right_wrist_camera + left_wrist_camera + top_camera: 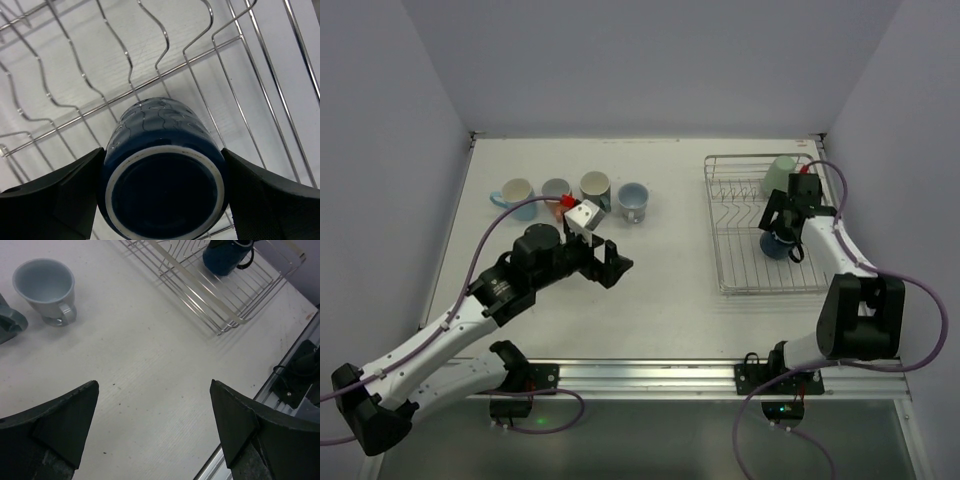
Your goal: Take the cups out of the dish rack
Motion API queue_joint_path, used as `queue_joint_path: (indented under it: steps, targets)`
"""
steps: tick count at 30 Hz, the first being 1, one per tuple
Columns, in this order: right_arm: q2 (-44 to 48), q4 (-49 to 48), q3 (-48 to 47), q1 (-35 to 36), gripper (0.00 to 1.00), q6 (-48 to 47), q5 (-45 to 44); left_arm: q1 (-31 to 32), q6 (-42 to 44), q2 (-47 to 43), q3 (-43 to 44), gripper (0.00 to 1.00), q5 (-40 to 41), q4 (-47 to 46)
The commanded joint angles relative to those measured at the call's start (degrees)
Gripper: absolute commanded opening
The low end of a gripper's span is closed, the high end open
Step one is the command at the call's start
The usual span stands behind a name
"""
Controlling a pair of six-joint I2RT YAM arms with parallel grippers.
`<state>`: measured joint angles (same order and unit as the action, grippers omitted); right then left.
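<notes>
The silver wire dish rack (714, 225) stands at the right of the table. A pale green cup (780, 172) sits in its far right corner. My right gripper (782, 232) is shut on a dark blue cup (776, 244) inside the rack. In the right wrist view that cup (160, 135) is bottom-up between my right gripper's (162, 195) fingers, over the rack wires (172, 71). Several cups stand in a row at the far left, ending with a light blue cup (633, 200). My left gripper (610, 262) is open and empty over bare table (155, 430), near the row.
The row also holds a blue-and-cream cup (515, 197), an orange-and-grey cup (556, 190) and a dark teal cup (595, 187). The left wrist view shows the light blue cup (47, 290), the rack (200, 285) and the table's metal rail (292, 357). Walls close three sides.
</notes>
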<state>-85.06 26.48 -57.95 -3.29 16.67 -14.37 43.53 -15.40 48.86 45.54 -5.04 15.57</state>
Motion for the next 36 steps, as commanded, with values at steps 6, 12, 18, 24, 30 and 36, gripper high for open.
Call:
queue_joint_path:
  steps: [6, 12, 18, 24, 30, 36]
  targets:
    - [15.4, -9.8, 3.9, 0.7, 0.18, 7.6, 10.9, 0.2, -11.5, 6.0, 0.7, 0.91, -10.7, -17.2]
    - [21.3, -14.9, 7.0, 0.7, 0.17, 11.5, 18.7, 0.2, -17.4, 13.3, 0.1, 0.85, -17.6, -29.8]
    - [30.5, -26.6, 13.0, 0.7, 0.17, 20.6, 37.6, 0.2, -22.7, 21.9, 0.8, 0.81, -23.0, -43.5]
    - [35.4, -44.1, 20.5, 1.3, 0.17, 34.6, 53.8, 0.2, -25.2, 28.8, 3.9, 0.79, -25.9, -50.9]
    - [35.7, -50.6, 22.9, 6.7, 0.17, 39.6, 57.5, 0.2, -29.2, 33.2, 5.8, 0.79, -29.1, -57.8]
    - [33.2, -57.3, 24.8, 11.1, 0.17, 43.4, 59.6, 0.3, -30.8, 35.1, 6.1, 0.79, -30.2, -60.7]
